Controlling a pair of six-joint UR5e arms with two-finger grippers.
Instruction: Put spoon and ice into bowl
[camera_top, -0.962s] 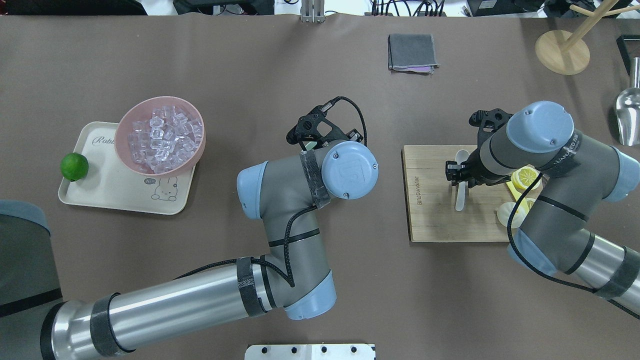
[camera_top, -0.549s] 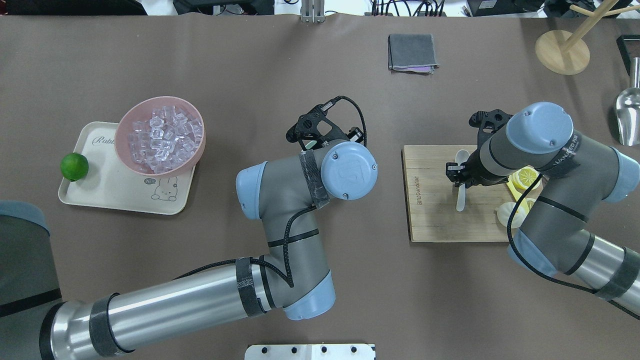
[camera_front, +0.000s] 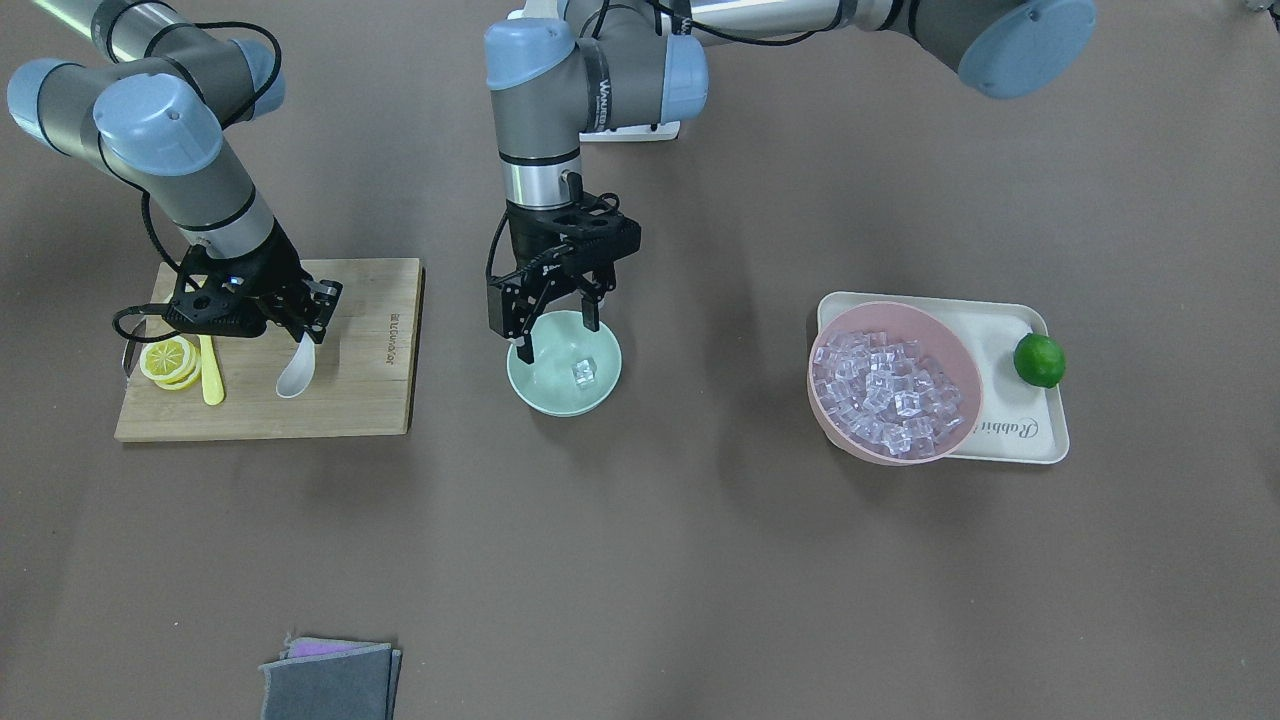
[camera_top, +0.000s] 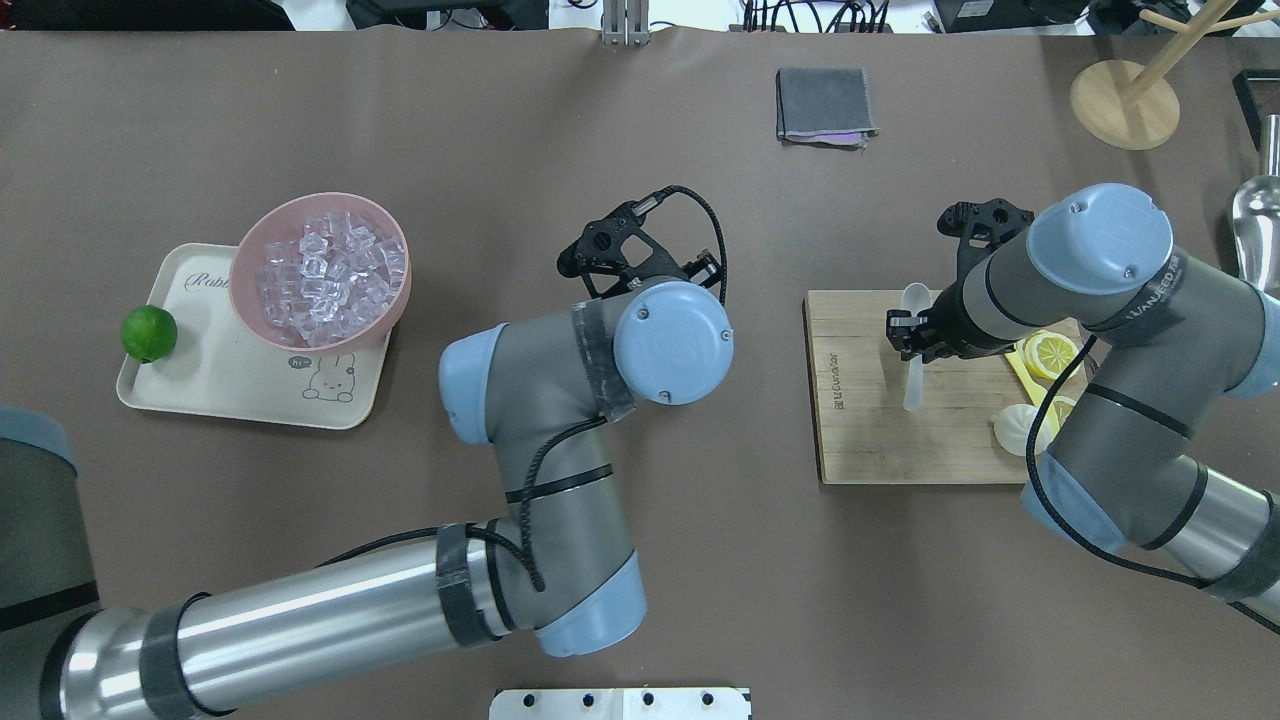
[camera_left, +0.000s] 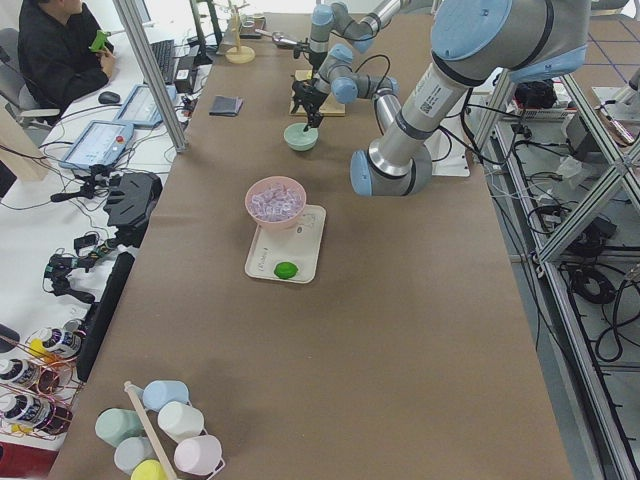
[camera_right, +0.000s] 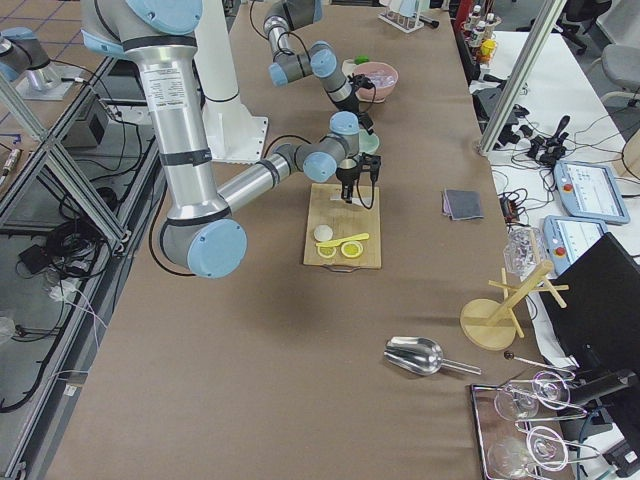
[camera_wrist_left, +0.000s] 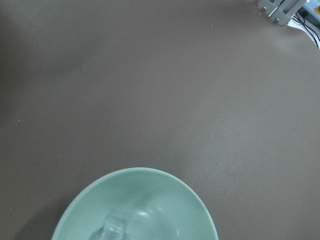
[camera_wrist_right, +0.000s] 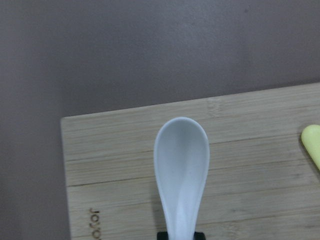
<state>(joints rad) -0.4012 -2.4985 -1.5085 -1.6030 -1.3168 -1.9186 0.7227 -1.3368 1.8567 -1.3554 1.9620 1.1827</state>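
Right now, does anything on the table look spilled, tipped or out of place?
Only the ice-filled pink bowl: it overhangs a corner of the cream tray, so it may sit unevenly. No loose ice shows on the table; one cube lies inside the green bowl.

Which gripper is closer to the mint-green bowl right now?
Left. The left gripper hangs open just above the bowl, at its robot-side rim. The right gripper is off to the side over the cutting board, shut on the spoon.
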